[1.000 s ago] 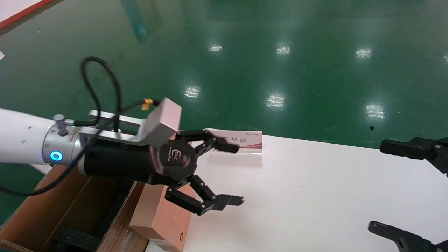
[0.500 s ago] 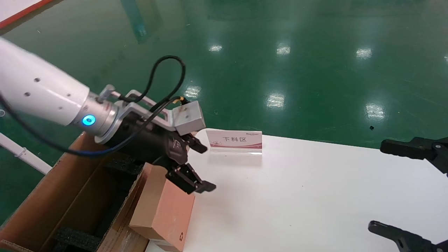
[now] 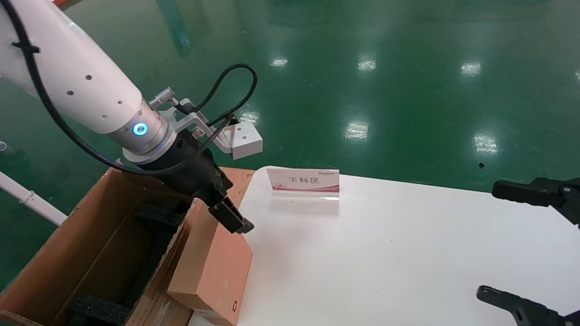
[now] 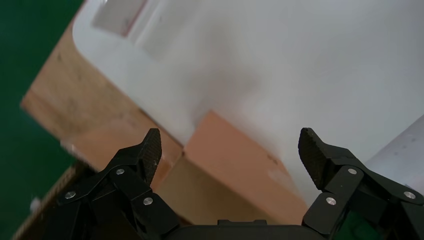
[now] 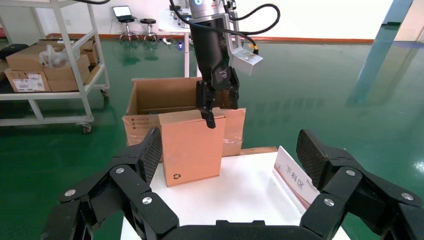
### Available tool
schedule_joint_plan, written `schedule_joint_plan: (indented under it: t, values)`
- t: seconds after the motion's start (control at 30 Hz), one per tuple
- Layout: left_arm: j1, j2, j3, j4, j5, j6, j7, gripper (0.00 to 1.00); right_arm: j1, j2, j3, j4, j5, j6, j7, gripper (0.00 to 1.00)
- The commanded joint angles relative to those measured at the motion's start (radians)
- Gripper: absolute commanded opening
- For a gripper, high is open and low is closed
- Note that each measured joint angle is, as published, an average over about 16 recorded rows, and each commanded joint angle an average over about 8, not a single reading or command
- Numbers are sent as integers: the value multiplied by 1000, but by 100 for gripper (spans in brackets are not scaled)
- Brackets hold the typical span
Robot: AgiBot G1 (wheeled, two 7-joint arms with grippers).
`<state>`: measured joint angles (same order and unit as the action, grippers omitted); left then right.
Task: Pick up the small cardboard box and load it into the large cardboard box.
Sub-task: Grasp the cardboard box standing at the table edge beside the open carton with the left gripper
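The small cardboard box (image 3: 210, 267) stands upright at the white table's (image 3: 385, 253) left edge, its recycling symbol low on the face, right beside the large cardboard box (image 3: 86, 244), which shows black foam inside. My left gripper (image 3: 225, 213) points down over the small box's top end, open, one finger hanging in front of the box face. In the left wrist view the left gripper (image 4: 230, 150) is spread wide, with the small box (image 4: 235, 172) between and below the fingers. The right wrist view shows the small box (image 5: 192, 145) and the large box (image 5: 160, 97) behind it. My right gripper (image 3: 507, 246) hovers open at the right.
A small pink-and-white sign (image 3: 304, 181) stands on the table's far edge. Green floor surrounds the table. In the right wrist view a shelf cart (image 5: 50, 65) loaded with cartons stands behind the large box.
My left arm has swung from lying level to pointing downward and has pulled back over the small box's top end, its gripper still open. The right arm has not moved.
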<state>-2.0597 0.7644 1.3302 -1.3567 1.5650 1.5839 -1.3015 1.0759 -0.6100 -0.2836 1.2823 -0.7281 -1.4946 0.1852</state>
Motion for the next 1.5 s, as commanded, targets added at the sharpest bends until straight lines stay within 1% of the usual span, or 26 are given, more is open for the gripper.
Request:
schedule_joint_plan:
  t: [0.03, 0.27, 0.4, 0.53, 0.77, 0.93, 1.2, 1.5]
  values:
    - [-39, 14, 60, -1, -2, -1, -45, 100, 0, 0, 0, 0, 0, 0, 0, 100]
    - [-132, 38, 221, 0, -26, -12, -119, 100, 0, 0, -1, 0, 0, 0, 0, 100]
    - [-157, 51, 284, 0, -30, -22, -150, 100, 0, 0, -1, 0, 1, 0, 0, 100]
    - [-172, 59, 328, -1, -40, -29, -189, 100, 0, 1, -1, 0, 1, 1, -1, 100]
    - [-197, 56, 388, -1, -66, -34, -249, 100, 0, 1, -2, 0, 1, 1, -1, 100]
    - [-209, 46, 421, -2, -92, -40, -273, 100, 0, 1, -2, 0, 1, 1, -1, 100]
    - [-210, 18, 451, -2, -139, -59, -281, 100, 1, 1, -3, 0, 2, 1, -1, 100]
    - [-191, -7, 478, -2, -158, -79, -280, 100, 1, 1, -3, 0, 2, 1, -2, 100]
